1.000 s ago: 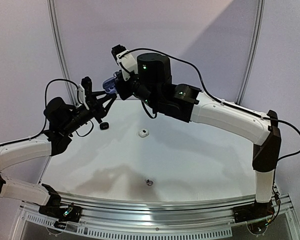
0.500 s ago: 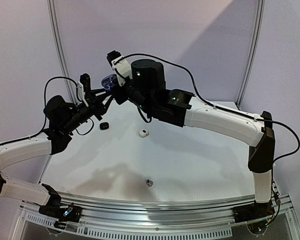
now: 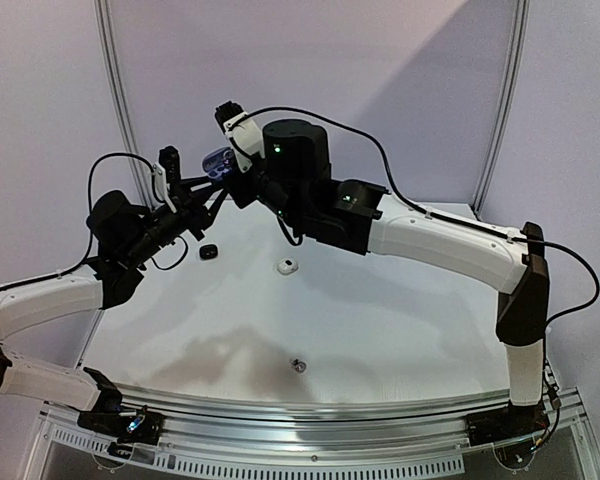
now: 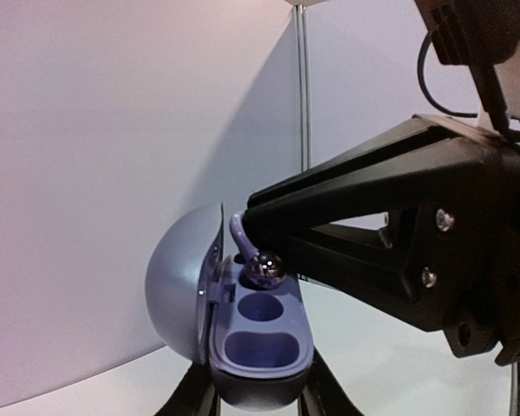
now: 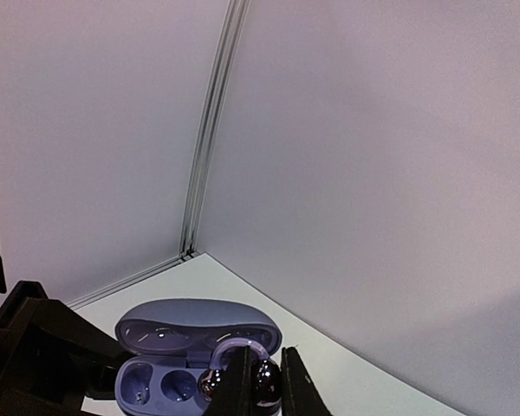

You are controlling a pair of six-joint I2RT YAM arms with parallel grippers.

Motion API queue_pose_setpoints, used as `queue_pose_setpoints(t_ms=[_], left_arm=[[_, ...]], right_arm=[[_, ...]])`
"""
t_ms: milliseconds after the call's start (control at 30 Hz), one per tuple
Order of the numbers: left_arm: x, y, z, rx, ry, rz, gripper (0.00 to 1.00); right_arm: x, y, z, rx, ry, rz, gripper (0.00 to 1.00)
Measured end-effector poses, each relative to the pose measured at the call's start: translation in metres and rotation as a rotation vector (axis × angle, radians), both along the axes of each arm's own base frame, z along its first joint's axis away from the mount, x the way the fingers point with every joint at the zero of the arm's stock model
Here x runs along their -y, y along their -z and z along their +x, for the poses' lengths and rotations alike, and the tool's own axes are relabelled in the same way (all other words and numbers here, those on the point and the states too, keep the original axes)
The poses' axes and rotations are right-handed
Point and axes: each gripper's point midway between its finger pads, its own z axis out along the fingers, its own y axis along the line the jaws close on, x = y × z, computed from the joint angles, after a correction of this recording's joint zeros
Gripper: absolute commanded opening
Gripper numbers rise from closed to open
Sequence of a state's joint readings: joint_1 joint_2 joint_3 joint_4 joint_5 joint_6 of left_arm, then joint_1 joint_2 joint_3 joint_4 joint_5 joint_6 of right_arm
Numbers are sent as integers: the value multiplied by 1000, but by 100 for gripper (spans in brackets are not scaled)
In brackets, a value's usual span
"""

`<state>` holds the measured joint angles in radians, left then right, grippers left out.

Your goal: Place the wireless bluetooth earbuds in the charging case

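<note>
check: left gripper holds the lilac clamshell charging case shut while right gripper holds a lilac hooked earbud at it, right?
No: the lilac clamshell charging case is open, as the left wrist view shows. Left gripper holds it; right gripper holds the lilac hooked earbud.

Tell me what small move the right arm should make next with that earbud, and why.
Probably ease the right gripper down a little, then release. It pinches the purple earbud right at the open charging case, which the left gripper holds in the air, and the earbud does not look seated yet.
</note>
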<state>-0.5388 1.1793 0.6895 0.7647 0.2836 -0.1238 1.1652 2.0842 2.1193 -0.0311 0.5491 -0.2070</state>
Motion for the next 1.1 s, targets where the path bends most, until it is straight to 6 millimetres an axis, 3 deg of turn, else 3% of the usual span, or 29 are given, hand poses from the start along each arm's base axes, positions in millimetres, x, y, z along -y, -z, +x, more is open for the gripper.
queue_pose_setpoints(t_ms=[300, 800, 1100], left_arm=[[1, 0, -1, -9, 9, -9, 0], [1, 9, 2, -55, 4, -2, 0], [0, 8, 2, -51, 3, -4, 0]], right_arm=[[0, 2, 1, 30, 4, -28, 2], [-3, 14, -1, 37, -14, -55, 17], [0, 15, -5, 28, -32, -82, 15]])
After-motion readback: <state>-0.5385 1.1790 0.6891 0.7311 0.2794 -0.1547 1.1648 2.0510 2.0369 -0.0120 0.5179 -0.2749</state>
